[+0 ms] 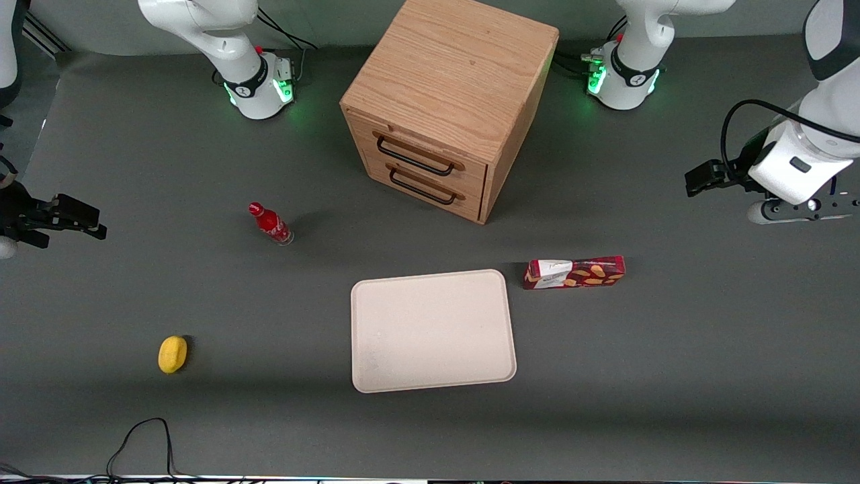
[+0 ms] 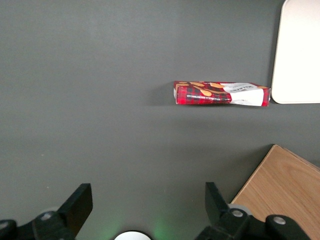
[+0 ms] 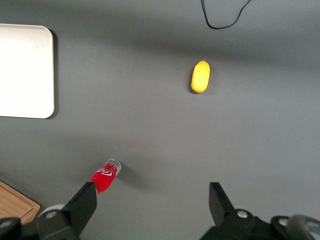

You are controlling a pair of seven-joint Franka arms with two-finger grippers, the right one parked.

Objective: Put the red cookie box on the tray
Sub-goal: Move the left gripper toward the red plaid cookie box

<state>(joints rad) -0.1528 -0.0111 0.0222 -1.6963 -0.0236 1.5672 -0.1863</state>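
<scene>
While the tray (image 1: 433, 331) lay nearest the front cam, nothing sat on it yet, so the job was at its start. Just beside its corner, toward the working arm's end of the table, the red cookie box (image 1: 574, 272) lay on a long side, close to the rim but apart from it. Watch that gap: a finger coming down between box and rim could catch the rim and shove the tray. The box was slim and light by the look of it, so an off-centre pinch would prob swing it, and a grab along its length wouldn't fit.

Farther back, the gripper (image 2: 146, 205) hung with its fingers spread wide, holding nothing, well apart from the box. The wooden drawer cabinet (image 1: 447, 101) stood farther still; you'd risk clipping it w/ the elbow on a careless sweep.

The small red bottle (image 1: 270, 224) and yellow object (image 1: 173, 353) lay toward the parked arm's end, no threat.
</scene>
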